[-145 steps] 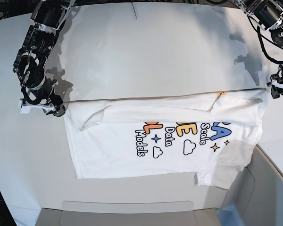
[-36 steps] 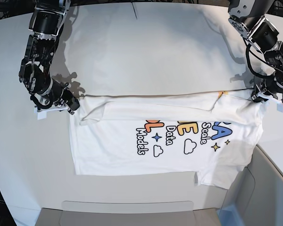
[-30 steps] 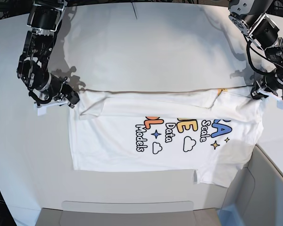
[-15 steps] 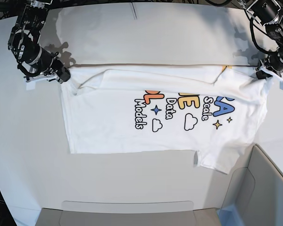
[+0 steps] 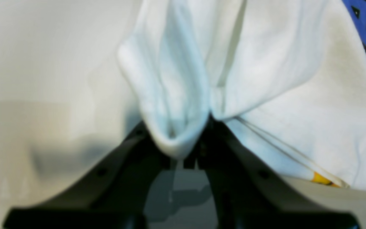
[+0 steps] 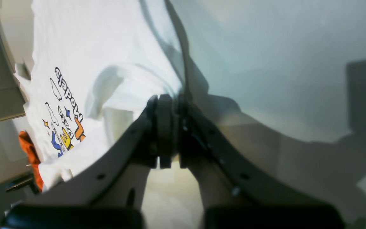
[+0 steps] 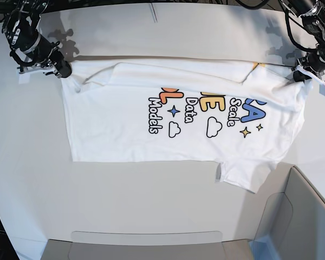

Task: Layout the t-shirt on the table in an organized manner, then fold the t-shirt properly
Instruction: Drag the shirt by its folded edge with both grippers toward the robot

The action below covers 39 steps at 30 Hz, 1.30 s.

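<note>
White cotton, the t-shirt (image 7: 179, 116) lay print-up across the table (image 7: 32, 179); the left gripper (image 5: 183, 149) and right gripper (image 6: 170, 127) each pinched a far corner; a bin (image 7: 309, 216), blurred, sat nearby.

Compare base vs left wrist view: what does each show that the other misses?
Base only: the whole t-shirt spread on the table, its far edge stretched between both arms, the right tool shut on the opposite corner, most of the print, and the grey-white bin at the near corner.

Left wrist only: a close look at the left tool pinching a bunched fold of white fabric, with the hem seam beside it.

Both: the t-shirt, the white table, the left tool's grip and the blue letter of the print.
</note>
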Each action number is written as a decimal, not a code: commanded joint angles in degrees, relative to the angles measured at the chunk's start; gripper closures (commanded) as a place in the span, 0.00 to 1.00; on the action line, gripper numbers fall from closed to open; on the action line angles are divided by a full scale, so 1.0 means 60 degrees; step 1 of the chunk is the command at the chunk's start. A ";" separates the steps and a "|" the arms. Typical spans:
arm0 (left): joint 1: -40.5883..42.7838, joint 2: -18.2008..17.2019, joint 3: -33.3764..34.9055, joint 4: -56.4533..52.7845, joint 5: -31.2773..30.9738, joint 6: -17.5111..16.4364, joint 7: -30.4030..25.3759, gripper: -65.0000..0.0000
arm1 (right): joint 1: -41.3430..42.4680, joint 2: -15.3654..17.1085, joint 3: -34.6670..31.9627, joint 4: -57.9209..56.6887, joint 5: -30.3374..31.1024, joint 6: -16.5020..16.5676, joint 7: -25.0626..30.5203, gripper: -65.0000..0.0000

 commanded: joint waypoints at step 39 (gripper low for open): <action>0.2113 0.0681 -0.0066 0.2211 0.0925 0.0133 0.1148 0.75 | -0.1368 0.0030 0.0426 0.0273 0.0058 -0.0046 0.0136 1.00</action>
